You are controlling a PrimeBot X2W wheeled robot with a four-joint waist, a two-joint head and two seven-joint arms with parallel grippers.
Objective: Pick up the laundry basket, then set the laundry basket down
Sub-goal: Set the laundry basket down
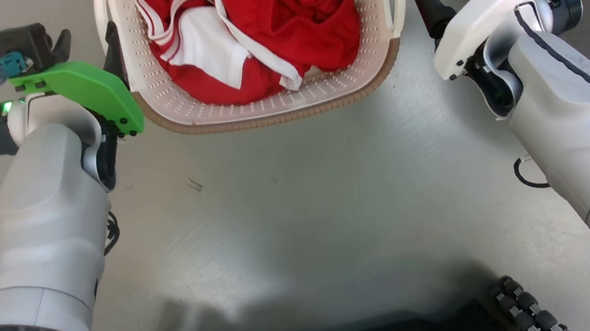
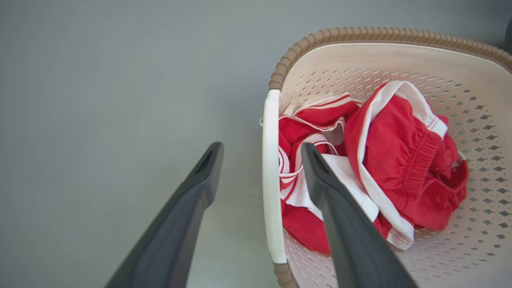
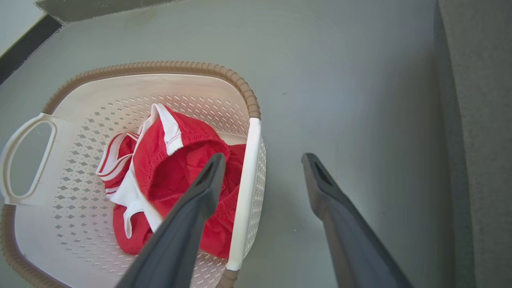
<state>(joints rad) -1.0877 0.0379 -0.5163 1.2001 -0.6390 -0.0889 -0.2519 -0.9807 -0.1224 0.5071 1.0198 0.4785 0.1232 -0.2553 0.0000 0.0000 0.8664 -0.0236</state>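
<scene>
Left claw [image 2: 261, 150], right claw [image 3: 264, 160] — both spread, each astride white handle [image 2: 272, 180] of laundry basket [image 1: 276, 112].

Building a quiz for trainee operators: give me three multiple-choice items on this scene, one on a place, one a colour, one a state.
1. By the laundry basket, the left hand's fingers stand: A) both inside it B) either side of its white handle C) both under it.
2. The clothes inside are: A) blue B) red and white C) black.
3. The right hand is: A) open B) shut on cloth C) shut on the rim.
1 B: the handle runs between them. 2 B: plain in every view. 3 A: its fingers are spread apart.
</scene>
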